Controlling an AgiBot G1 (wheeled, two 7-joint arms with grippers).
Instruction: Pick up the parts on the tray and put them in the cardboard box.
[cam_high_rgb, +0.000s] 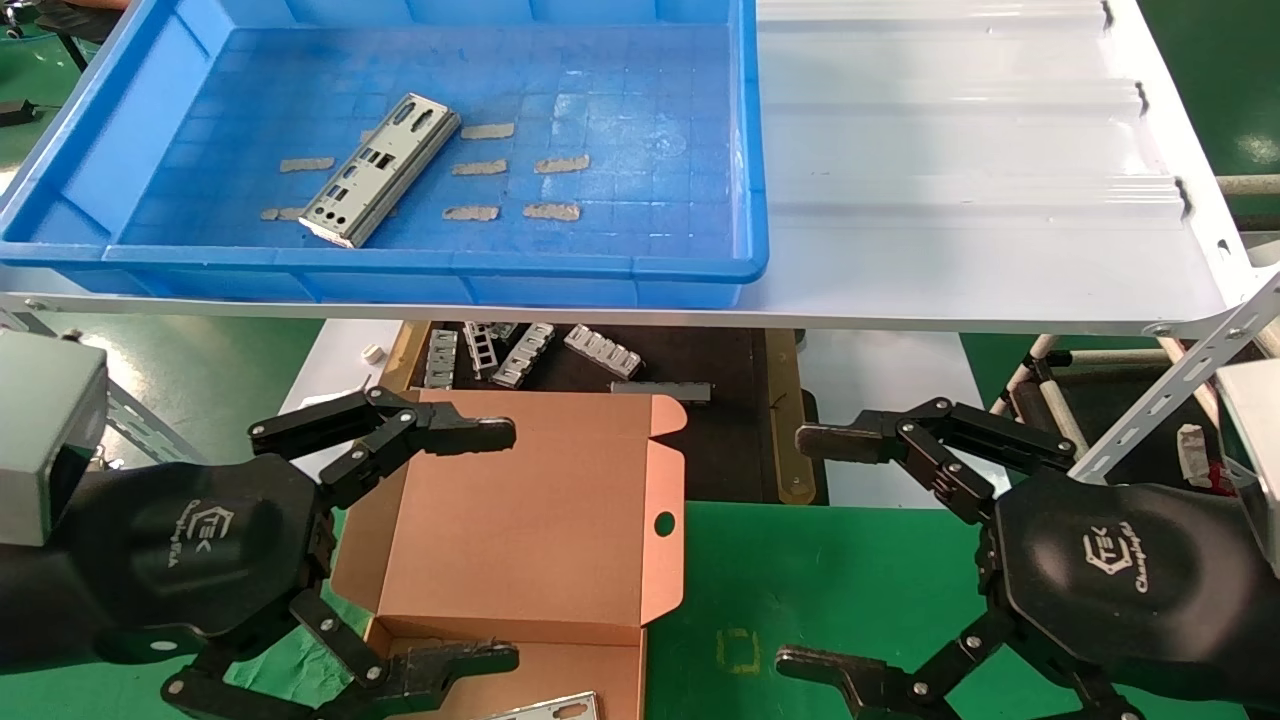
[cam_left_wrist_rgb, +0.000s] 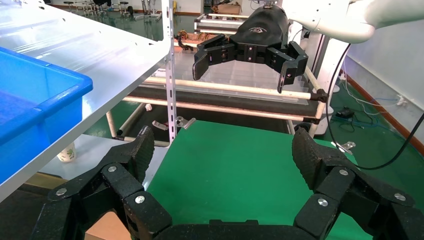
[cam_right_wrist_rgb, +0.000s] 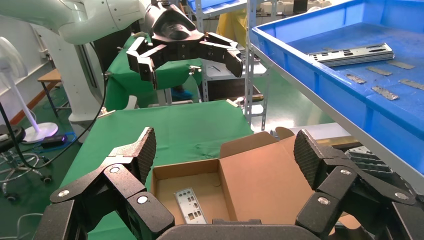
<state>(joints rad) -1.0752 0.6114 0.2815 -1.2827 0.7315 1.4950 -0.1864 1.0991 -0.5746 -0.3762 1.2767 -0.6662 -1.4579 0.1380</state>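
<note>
Left gripper (cam_high_rgb: 497, 545) and right gripper (cam_high_rgb: 812, 550) low, level, facing each other, fingers spread wide, empty.

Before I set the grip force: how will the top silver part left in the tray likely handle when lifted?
The part looks like thin sheet metal, so probably light. Its folded rims suggest it stays fairly stiff. Lying flat on the stack, its smooth face may slide when nudged.

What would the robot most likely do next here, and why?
Probably lift the left hand up toward the tray: a stack of silver parts lies there on the left side, another part is already in the cardboard box, and both hands, left and right, hang open and empty.
</note>
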